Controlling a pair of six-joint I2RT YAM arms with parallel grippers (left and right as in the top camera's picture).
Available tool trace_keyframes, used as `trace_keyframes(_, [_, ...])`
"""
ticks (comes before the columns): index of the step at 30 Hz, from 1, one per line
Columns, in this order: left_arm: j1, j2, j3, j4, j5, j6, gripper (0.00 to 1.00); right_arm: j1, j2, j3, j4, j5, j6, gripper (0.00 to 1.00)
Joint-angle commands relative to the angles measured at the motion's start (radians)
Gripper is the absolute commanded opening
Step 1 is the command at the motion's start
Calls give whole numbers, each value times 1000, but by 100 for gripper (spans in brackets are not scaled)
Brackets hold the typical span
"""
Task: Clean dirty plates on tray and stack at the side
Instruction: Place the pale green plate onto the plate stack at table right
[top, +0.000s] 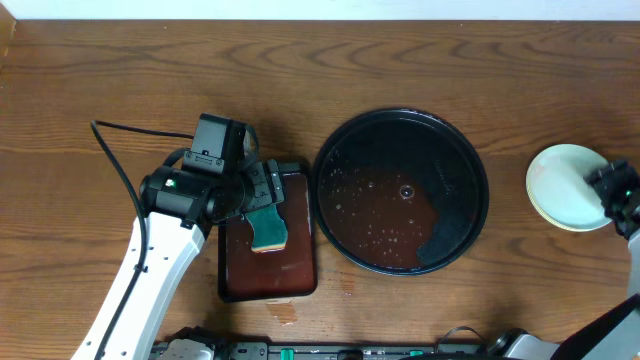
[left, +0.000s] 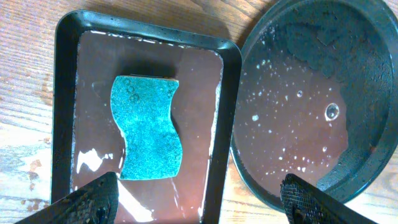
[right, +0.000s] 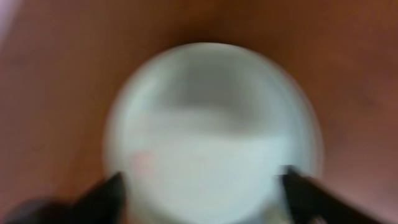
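The plates (top: 562, 186) sit in a stack on the table at the far right, pale mint on top with a yellowish edge below. In the blurred right wrist view the top plate (right: 214, 124) fills the middle of the frame, with a faint pink spot at its left. My right gripper (top: 610, 190) hovers at the stack's right edge, open, its fingers (right: 202, 186) spread about half the plate's width. The round black tray (top: 470, 160) holds only brownish water and bubbles. My left gripper (top: 262, 190) is open and empty (left: 199, 202) above a blue-green sponge (left: 148, 127).
The sponge (top: 268, 226) lies in a rectangular dark red-brown tray (top: 228, 285) with shallow water, just left of the round tray (left: 367, 180). The rectangular tray's rim (left: 62, 93) nearly touches the round one. A black cable (top: 120, 160) runs across the table on the left.
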Motion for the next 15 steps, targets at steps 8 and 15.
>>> trace_keyframes(8, [4, -3, 14, -3, -6, 6, 84, 252, -431, 21, -96, -421, -78, 99])
trace_keyframes(15, [4, -3, 14, -3, -6, 6, 84, 460, -638, 21, -332, -422, -122, 99])
